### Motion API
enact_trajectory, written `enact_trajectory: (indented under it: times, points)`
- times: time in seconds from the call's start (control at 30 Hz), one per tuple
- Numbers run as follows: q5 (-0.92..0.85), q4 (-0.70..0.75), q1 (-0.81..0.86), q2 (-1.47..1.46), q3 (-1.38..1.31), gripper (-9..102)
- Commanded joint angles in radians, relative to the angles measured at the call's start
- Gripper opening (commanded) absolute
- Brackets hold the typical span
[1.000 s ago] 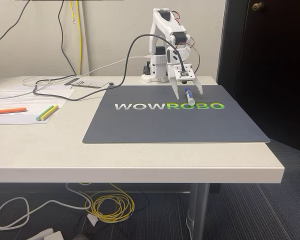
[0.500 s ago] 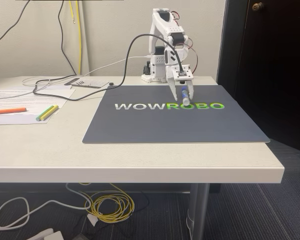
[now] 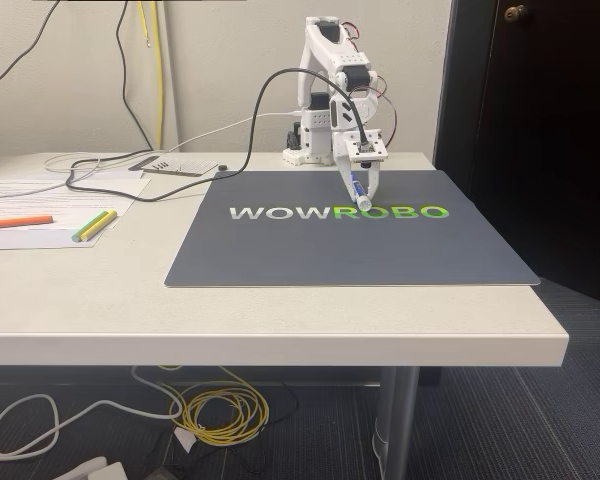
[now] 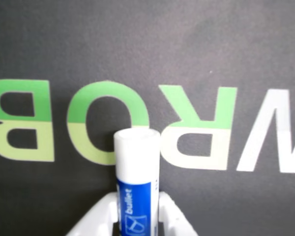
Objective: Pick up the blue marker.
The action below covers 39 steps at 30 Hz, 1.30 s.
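Observation:
The blue marker (image 3: 359,194), white barrel with a blue label, sits between the white fingers of my gripper (image 3: 360,186) over the green "ROBO" lettering of the dark mat (image 3: 280,250) in the fixed view. It is at or close to the mat, white end toward the fixed camera; I cannot tell whether it touches. In the wrist view the blue marker (image 4: 136,167) points away from the camera, and my gripper (image 4: 136,206) is closing on its labelled part, one finger on each side.
An orange highlighter (image 3: 18,221) and yellow and green pens (image 3: 94,225) lie on papers at the table's left. A black cable (image 3: 110,180) runs from the gripper across the back. The table's right edge drops off beside a dark door.
One second ago the gripper stood open astride the marker lying on the mat. It has since nearly shut on the marker and shifted slightly left.

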Motion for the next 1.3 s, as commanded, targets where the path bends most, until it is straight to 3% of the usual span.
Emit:
enact_trajectory:
  times: [0.0, 0.17, 0.37, 0.73, 1.27]
  points:
    - [0.011, -0.005, -0.009, 0.008, -0.008, 7]
    - [0.04, 0.008, -0.011, 0.057, -0.008, 0]
    - [0.126, 0.038, -0.018, 0.183, -0.008, 0]
    - [0.472, 0.049, -0.025, 0.445, -0.083, 0]
    - [0.939, 0.044, 0.242, 0.775, -0.011, 4]
